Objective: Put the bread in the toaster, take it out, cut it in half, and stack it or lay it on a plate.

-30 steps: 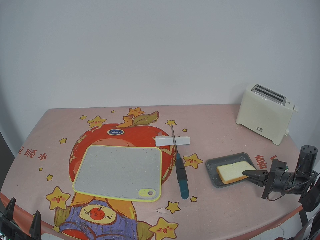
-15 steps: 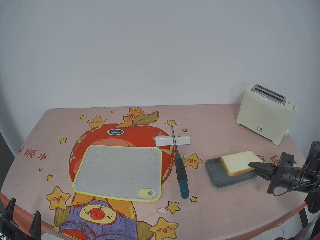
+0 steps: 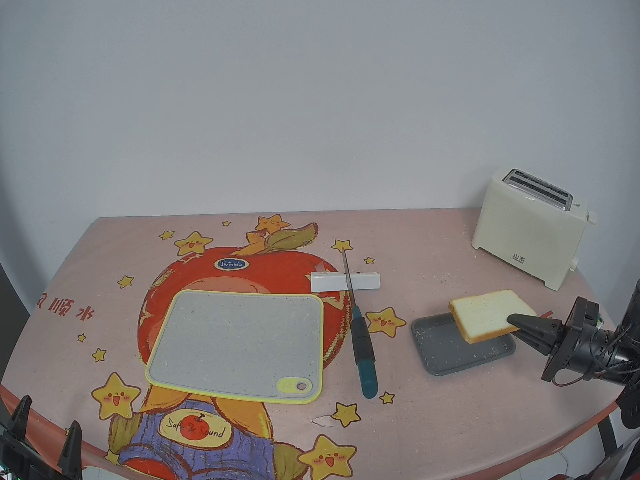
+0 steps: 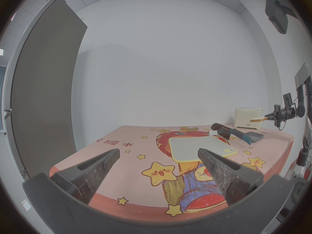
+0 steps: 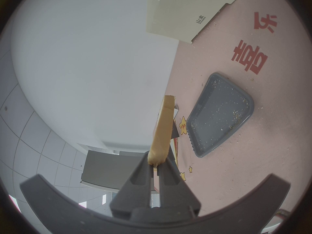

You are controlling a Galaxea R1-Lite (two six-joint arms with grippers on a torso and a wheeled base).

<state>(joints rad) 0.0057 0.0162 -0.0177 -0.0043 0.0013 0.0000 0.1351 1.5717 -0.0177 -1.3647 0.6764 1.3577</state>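
Because the bread [image 3: 490, 313] must go into the toaster [image 3: 530, 225] first, my right gripper [image 3: 512, 319] pinches the slice by one edge, closed tight on it. It holds the slice in the air, clear of the grey plate [image 3: 443, 360] on its toaster side, so most of the slice is free to enter a slot. My left gripper [image 4: 157, 151] hangs low at the table's near left edge with its jaws spread wide, holding nothing, well apart from the cutting board [image 3: 240, 345] and knife [image 3: 360, 345].
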